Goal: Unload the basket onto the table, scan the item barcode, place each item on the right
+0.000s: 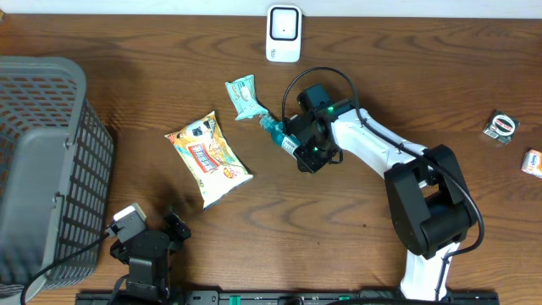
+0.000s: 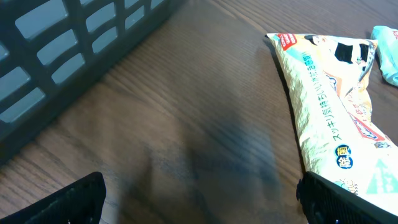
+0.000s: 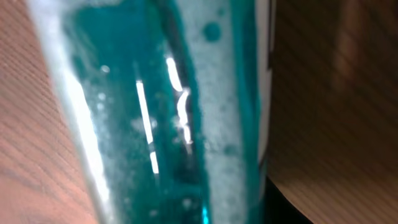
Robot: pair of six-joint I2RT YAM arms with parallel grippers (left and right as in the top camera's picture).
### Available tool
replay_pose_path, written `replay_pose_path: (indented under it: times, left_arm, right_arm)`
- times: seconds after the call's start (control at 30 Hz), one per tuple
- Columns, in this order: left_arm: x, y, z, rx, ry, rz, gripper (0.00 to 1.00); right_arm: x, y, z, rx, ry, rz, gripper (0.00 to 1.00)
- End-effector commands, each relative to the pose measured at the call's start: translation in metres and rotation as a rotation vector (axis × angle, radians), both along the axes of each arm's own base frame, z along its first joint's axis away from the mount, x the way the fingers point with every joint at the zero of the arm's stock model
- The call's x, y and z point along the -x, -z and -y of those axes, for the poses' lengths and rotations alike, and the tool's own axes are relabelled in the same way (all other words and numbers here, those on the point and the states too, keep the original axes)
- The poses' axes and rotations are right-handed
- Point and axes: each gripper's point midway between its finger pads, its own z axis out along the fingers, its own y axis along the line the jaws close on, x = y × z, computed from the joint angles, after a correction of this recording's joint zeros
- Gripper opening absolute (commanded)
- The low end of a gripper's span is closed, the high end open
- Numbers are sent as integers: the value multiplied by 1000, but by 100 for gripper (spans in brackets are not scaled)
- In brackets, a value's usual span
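**Operator:** Where is the item, and does the right claw have it?

**Describer:** The teal bottle (image 1: 244,96) lies on the table below the white scanner (image 1: 283,34). Your right gripper (image 1: 286,138) sits at the lower-right end of the bottle, gripping it. The right wrist view is filled with a glossy teal bottle and shows no fingers. The jaws are clamped on the bottle.

**Operator:** How do I do this step well?

**Describer:** Make sure you have a firm grip on the bottle's body before lifting, because smooth plastic may slip. I judge you will then need to turn the printed side toward the scanner's face. No barcode is visible from here.

**Operator:** And the arms?

**Describer:** Your right arm reaches in from below and right of the scanner, with the forearm angled up-left and the wrist tipped low. Your left gripper (image 2: 205,200) rests far below-left of the scanner, jaws spread wide and holding nothing. A yellow snack bag (image 1: 207,157) lies between it and the scanner.
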Motion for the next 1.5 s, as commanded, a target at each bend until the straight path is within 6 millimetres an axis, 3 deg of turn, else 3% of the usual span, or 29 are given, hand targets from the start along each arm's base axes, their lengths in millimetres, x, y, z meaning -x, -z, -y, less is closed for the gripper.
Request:
replay_pose_path:
  times: [0.0,0.2,0.43,0.57,0.83,1.23,1.47]
  left_arm:
    - [6,7,-5,-19,-20,-35,98]
    - [6,7,-5,-19,-20,-35,98]
    - [6,7,-5,-19,-20,-35,98]
    - [6,7,-5,-19,-20,-35,98]
    - [6,7,-5,-19,-20,-35,98]
    - [6,7,-5,-19,-20,-35,98]
    - [6,7,-5,-19,-20,-35,98]
  right_arm:
    - [22,0,-15,-133,-25,-130,1]
    - [34,-64,-38,-497,-113,-243,1]
    - [50,-106,-36,-781,-161,-321,1]
    - [67,-117,-29,-808,-206,-359,1]
    - [105,-157,-23,-903,-274,-475,1]
    - [130,-172,-30,-839,-306,-519,1]
    - [132,-175,-27,-818,-336,-487,1]
